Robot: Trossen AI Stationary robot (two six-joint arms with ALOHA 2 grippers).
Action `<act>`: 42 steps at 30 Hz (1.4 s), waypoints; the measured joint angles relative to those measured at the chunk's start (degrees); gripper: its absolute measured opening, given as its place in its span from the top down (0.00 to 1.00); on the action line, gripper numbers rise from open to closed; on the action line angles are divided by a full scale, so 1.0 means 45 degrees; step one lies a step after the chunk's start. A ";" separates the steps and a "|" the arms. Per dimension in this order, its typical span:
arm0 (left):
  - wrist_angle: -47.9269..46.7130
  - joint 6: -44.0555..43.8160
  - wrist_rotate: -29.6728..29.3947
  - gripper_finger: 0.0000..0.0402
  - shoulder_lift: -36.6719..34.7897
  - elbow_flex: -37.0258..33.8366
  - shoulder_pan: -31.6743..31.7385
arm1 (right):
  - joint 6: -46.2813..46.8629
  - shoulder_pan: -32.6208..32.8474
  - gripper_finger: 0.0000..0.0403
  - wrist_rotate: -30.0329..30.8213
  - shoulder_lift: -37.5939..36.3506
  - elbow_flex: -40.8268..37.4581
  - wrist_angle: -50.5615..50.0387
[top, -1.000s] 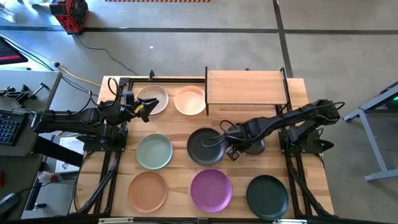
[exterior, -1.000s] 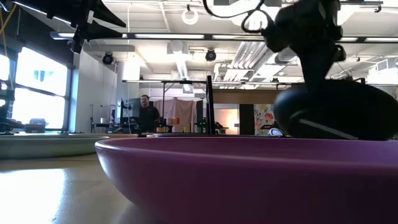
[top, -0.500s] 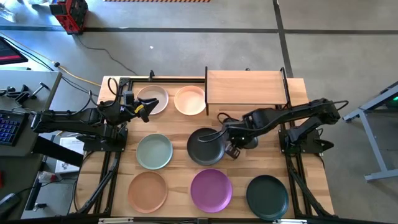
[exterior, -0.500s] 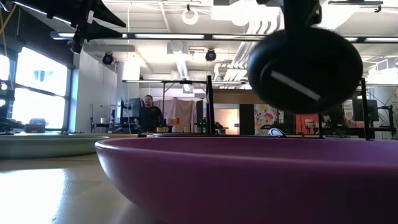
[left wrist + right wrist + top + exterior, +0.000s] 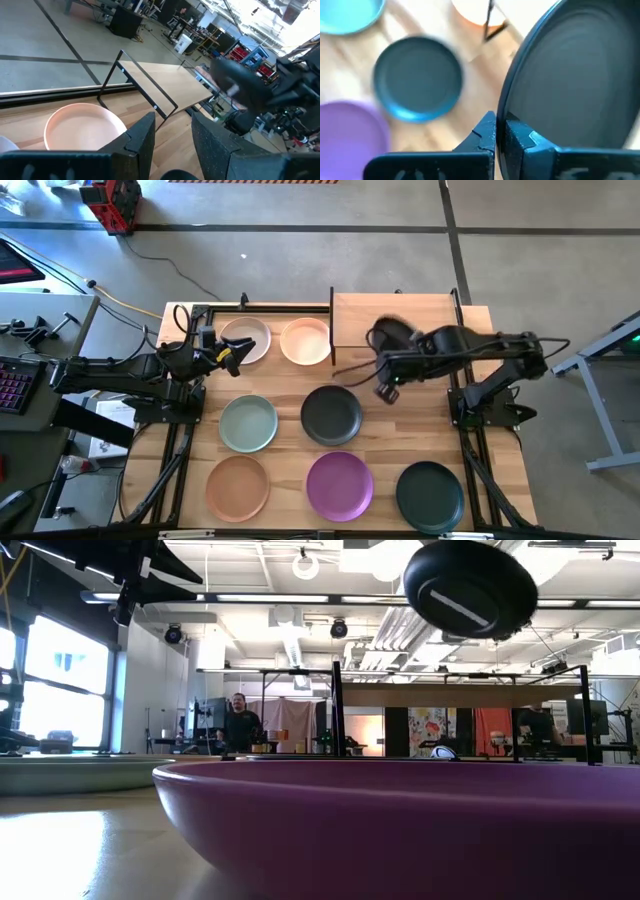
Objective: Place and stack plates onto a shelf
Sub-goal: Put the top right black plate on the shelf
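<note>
While the right fingers (image 5: 501, 131) pinch a black plate (image 5: 575, 80) above the bare shelf (image 5: 400, 320) — the left fingers (image 5: 172, 137) spread — seven plates wait on the bench (image 5: 290, 380).

Overhead, table-level, two wrist-mounted cameras

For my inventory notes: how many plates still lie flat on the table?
7: beige and peach at the back; sage green and black in the middle; terracotta, purple, dark green in front.

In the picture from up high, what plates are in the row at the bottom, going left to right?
Terracotta plate → purple plate → dark green plate.
</note>
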 joint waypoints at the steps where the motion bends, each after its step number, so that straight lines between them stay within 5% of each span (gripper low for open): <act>1: 0.0002 0.0000 0.0000 0.71 -0.0005 0.0000 0.0002 | -0.0240 -0.0119 1.00 0.0289 -0.0081 -0.0029 -0.0022; 13: 0.0005 0.0000 -0.0020 0.71 0.0000 0.0000 0.0000 | -0.2392 -0.2664 1.00 0.1455 -0.0374 -0.3249 0.0167; 24: 0.0000 0.0000 -0.0010 0.71 0.0000 0.0000 -0.0002 | -0.3546 -0.4919 1.00 0.0267 -0.0364 -0.6477 0.1882; 42: 0.0000 -0.0005 0.0005 0.71 0.0000 0.0000 -0.0002 | -0.4874 -0.6882 1.00 -0.0428 -0.0369 -0.6866 0.2948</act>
